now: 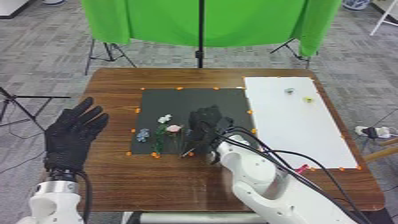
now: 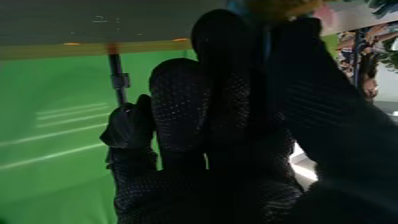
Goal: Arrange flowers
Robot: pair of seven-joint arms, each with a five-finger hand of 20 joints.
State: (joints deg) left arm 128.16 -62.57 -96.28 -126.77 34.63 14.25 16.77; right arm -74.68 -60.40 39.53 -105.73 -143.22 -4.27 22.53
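The robot's left hand [image 1: 73,135] is open above the left side of the brown wooden table [image 1: 169,182], fingers straight and a little spread, holding nothing. To its right, on the black mat [image 1: 178,101], lies a blue flower [image 1: 142,135], then a white flower [image 1: 164,119] and a pink flower [image 1: 173,128], with green stems [image 1: 160,140] close beside them. The right hand [image 1: 206,122] is over the mat, just right of the pink flower; it is mostly closed, but I cannot tell whether it has hold of anything (the right wrist view has a blurred yellowish-brown thing [image 2: 277,7] right by it, too unclear to name). Farther right, the white sheet [image 1: 293,127] bears a small pale blue flower [image 1: 289,91] toward its far end, a bright pink item [image 1: 302,169] is at its near end, and a yellow flower [image 1: 308,99] lies near the blue one.
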